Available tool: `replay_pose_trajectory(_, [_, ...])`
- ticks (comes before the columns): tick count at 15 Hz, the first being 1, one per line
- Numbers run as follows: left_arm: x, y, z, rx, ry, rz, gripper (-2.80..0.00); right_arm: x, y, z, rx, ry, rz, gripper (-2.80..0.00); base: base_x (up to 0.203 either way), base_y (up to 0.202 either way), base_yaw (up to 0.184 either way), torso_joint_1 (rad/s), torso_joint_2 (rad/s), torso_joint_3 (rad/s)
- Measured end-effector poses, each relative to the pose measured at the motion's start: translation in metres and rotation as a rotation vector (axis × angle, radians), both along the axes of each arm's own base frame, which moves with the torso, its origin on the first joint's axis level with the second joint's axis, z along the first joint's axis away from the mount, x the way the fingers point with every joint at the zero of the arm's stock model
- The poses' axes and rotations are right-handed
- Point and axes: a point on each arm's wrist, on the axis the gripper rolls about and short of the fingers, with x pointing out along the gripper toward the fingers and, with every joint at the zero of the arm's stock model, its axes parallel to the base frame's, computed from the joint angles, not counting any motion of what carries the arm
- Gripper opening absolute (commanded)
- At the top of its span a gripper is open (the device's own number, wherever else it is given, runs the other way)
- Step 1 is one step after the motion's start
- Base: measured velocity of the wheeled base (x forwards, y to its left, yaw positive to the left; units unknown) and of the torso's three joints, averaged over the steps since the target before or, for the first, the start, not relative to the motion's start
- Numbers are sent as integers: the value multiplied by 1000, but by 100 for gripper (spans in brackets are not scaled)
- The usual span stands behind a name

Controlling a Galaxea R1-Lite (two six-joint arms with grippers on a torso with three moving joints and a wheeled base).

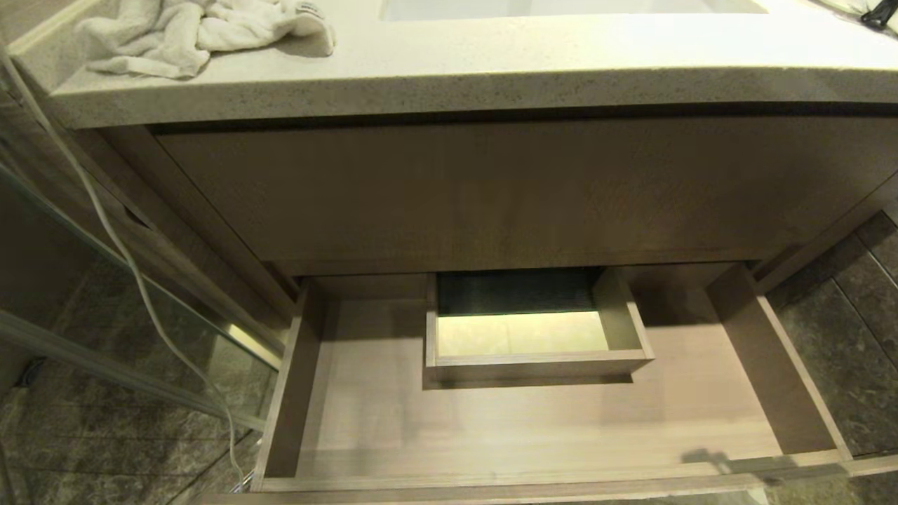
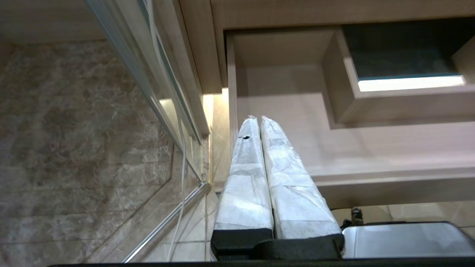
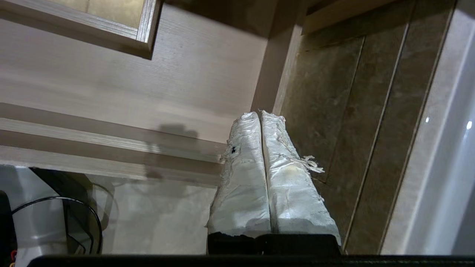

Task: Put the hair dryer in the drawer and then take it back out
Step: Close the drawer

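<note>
The drawer (image 1: pixel 793 365) is pulled wide open below the counter, and its light wood floor lies bare around the boxed cut-out (image 1: pixel 537 365) at the back. The hair dryer is out of view. Neither gripper shows in the head view. My left gripper (image 2: pixel 258 118) hangs shut and empty above the drawer's (image 2: pixel 371 148) front left corner. My right gripper (image 3: pixel 259 113) is shut and empty too, near the drawer's (image 3: pixel 185 85) front right corner, over the edge between wood and dark floor tiles.
A stone counter (image 1: pixel 491 77) overhangs a tall plain wood panel (image 1: pixel 519 189). A crumpled white towel (image 1: pixel 189 31) lies on its left end. A thin white cord (image 1: pixel 133 273) hangs down beside a glass partition (image 1: pixel 105 301). Something small and black (image 1: pixel 880 14) sits at the counter's far right.
</note>
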Motion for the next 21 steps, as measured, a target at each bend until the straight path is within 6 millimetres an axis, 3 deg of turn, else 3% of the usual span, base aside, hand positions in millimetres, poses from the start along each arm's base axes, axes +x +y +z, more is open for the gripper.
replay_pose_trajectory(11, [0, 0, 0, 0, 0, 0, -280, -2, 1, -2, 1, 3, 2, -280, 0, 0, 0, -176, 455, 275])
replay_pose_trajectory(21, [0, 0, 0, 0, 0, -1, -280, -6, 3, -9, 19, 55, -3, -280, 0, 0, 0, -15, 47, 31])
